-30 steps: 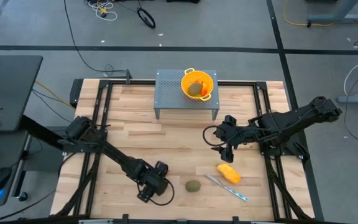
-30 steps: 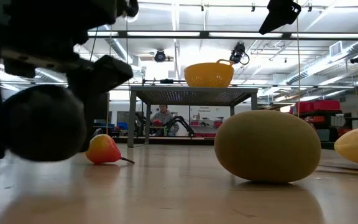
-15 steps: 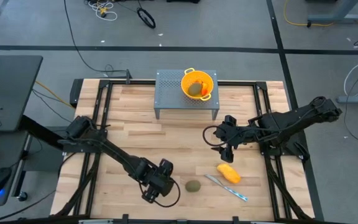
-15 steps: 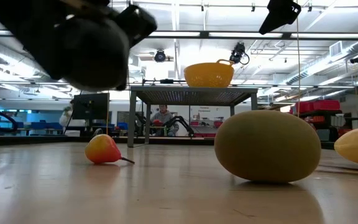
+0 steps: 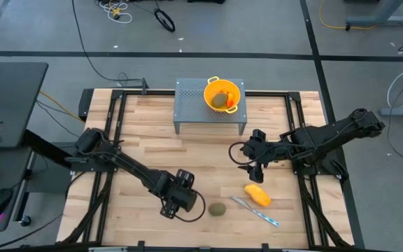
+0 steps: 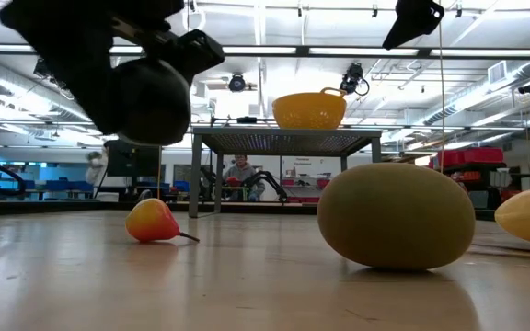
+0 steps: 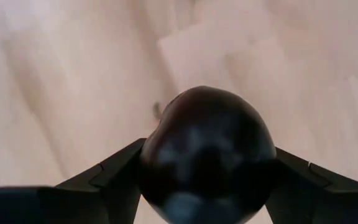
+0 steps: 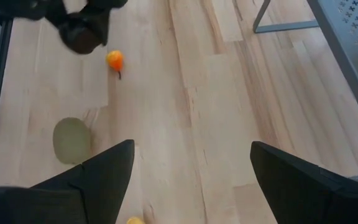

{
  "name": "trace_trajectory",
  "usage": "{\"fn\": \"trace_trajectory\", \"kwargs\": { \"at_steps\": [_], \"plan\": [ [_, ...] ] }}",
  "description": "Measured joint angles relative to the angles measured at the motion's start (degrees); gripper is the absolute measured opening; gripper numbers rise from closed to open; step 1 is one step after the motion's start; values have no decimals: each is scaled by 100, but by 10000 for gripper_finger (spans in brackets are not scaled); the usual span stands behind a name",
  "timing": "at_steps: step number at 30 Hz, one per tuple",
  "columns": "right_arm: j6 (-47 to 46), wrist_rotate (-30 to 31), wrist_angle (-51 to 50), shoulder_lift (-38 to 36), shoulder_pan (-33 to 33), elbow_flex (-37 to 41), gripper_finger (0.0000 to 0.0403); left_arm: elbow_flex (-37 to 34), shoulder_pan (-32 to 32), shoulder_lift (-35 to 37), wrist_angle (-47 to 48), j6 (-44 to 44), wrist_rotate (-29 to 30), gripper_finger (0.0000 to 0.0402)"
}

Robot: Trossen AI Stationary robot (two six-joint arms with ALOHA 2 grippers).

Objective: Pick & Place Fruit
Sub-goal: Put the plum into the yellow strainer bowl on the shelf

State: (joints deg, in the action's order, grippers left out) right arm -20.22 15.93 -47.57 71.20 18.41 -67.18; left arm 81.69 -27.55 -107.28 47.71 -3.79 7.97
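The left gripper (image 7: 207, 180), its jaws clenched around the dark blackish toy ball fruit (image 7: 207, 152), is now lifting it clear of the wooden table (image 5: 152, 133) beside the olive-green oval fruit (image 5: 217, 209), ready for carrying toward the yellow perforated colander (image 5: 222, 94), while the right gripper (image 5: 256, 170) is waiting with released jaws.

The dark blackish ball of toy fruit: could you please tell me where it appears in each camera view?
High view: hidden under the left gripper.
Low view: dark blackish ball, upper left, lifted.
Left wrist view: centre, between the jaws.
Right wrist view: top left.
Shared landmark: olive-green oval fruit.
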Motion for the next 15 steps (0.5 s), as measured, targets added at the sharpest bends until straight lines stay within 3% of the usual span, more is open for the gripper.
{"fn": "trace_trajectory", "kwargs": {
  "at_steps": [15],
  "plan": [
    [121,3,4,-11,0,-2,332,2,508,754,527,272,408,276]
  ]
}}
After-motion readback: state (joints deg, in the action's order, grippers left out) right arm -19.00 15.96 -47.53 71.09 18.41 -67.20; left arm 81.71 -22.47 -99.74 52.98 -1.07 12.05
